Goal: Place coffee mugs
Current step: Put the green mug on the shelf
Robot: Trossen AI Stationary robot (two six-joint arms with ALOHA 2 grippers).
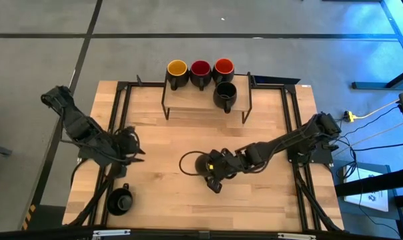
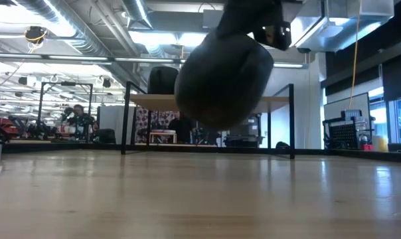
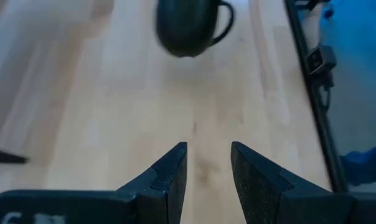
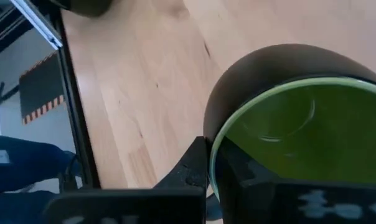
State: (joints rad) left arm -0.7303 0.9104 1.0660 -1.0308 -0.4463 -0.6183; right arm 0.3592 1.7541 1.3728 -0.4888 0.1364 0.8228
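My right gripper (image 1: pixel 213 175) is shut on a black mug with a green inside (image 4: pixel 300 124) over the table's middle; the mug also shows in the high view (image 1: pixel 203 163) and the low view (image 2: pixel 222 78). Mugs with yellow (image 1: pixel 177 69), red (image 1: pixel 200 69) and orange-red (image 1: pixel 223 67) insides stand on the wooden shelf (image 1: pixel 188 100), with a black mug (image 1: pixel 225 95) in front of them. Another black mug (image 1: pixel 119 200) stands on the table's near left and shows in the right wrist view. My left gripper (image 3: pixel 208 152) is open and empty at the table's left (image 1: pixel 131 147). My right gripper holds the green mug by its rim (image 4: pixel 214 155), one finger (image 4: pixel 191 171) outside the wall and one finger (image 4: pixel 250 177) inside. The fingers come from the table's right. The mug is tipped with its mouth toward the gripper, its handle (image 1: pixel 187 163) toward the table's front edge, lifted clear of the table.
The shelf stands on dark legs (image 1: pixel 165 107) at the table's far middle. A black frame (image 1: pixel 121 107) runs along the table's left and right sides. Bare wood (image 1: pixel 255 207) lies near the front edge. People and benches show in the room beyond (image 2: pixel 78 116).
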